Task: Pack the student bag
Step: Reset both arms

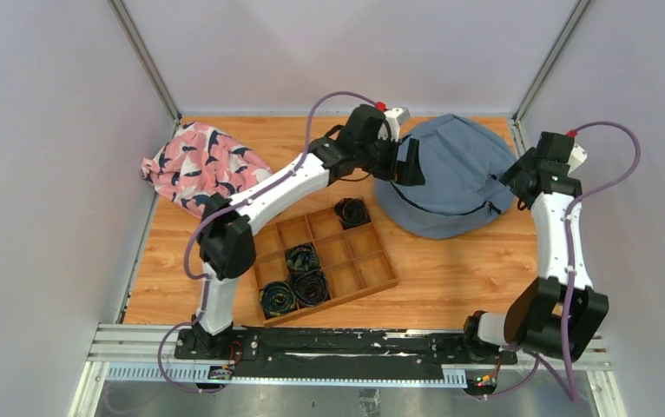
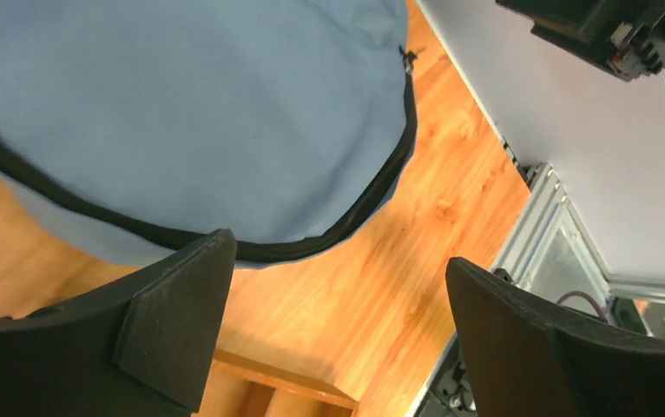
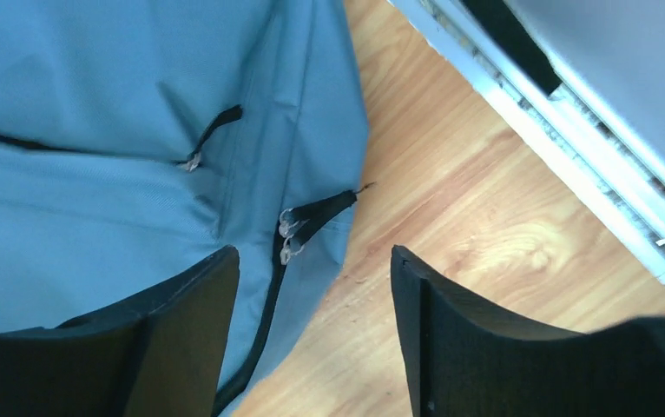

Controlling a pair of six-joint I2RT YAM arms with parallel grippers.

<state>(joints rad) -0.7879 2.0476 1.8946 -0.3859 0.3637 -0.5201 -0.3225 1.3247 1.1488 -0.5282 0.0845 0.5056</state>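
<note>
The student bag (image 1: 451, 178), slate-blue with dark zipper trim, lies at the back right of the table. My left gripper (image 1: 409, 163) hovers at the bag's left edge, open, with nothing between its fingers. In the left wrist view the bag (image 2: 190, 113) fills the upper left, beyond the open left gripper (image 2: 338, 261). My right gripper (image 1: 513, 178) is at the bag's right edge, open and empty. In the right wrist view, the bag (image 3: 95, 174) and its metal zipper pulls (image 3: 287, 230) lie just beyond the right gripper (image 3: 312, 256).
A wooden compartment tray (image 1: 388, 282) sits at front centre with several dark rolled items such as one (image 1: 301, 258). Its corner (image 2: 286, 382) shows in the left wrist view. A pink patterned cloth (image 1: 199, 165) lies at the back left. Walls enclose the table.
</note>
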